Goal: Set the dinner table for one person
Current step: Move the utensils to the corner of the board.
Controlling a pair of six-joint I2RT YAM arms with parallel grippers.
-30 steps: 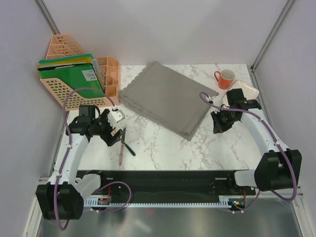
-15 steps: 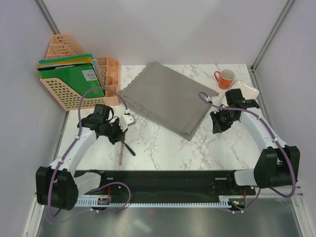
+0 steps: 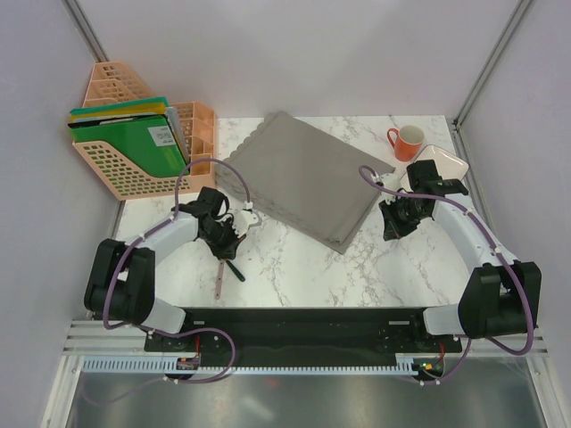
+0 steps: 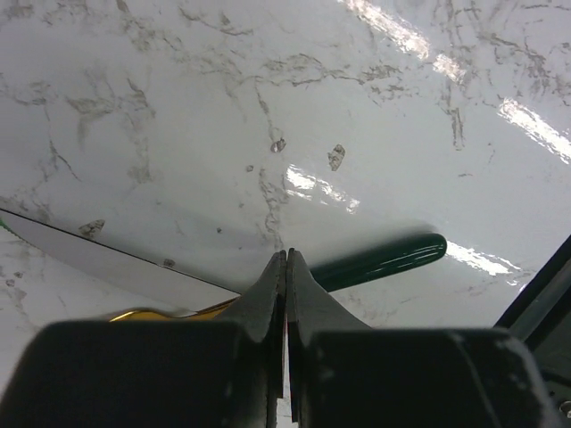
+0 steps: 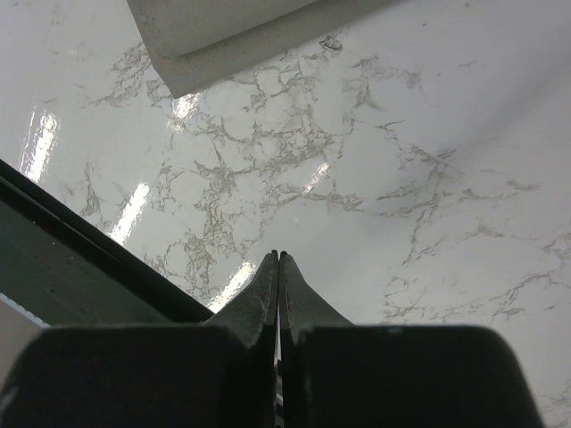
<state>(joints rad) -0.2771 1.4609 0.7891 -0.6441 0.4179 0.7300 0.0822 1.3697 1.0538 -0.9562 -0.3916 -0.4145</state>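
Observation:
The dinner table (image 3: 294,263) is white marble with grey veins. On its left part lie a knife with a pinkish-brown handle and a gold-toned piece of cutlery (image 3: 219,276) with a dark green handle. My left gripper (image 3: 229,244) hangs just over them, shut with nothing between the jaws. In the left wrist view the shut tips (image 4: 286,255) sit over the knife, where the green-handled piece crosses it; the gold of that piece (image 4: 147,314) peeks out beside them. My right gripper (image 3: 393,228) is shut and empty over bare marble (image 5: 428,178).
A grey scallop-edged placemat (image 3: 303,178) lies askew at the table's middle back, its corner (image 5: 232,31) in the right wrist view. An orange mug (image 3: 408,141) and a white plate (image 3: 442,162) stand at the back right. A peach file organizer with green folders (image 3: 134,147) stands back left.
My left gripper has swung right toward the placemat, come over the cutlery and gone from open to shut. The cutlery lies where it was. The right arm has barely moved.

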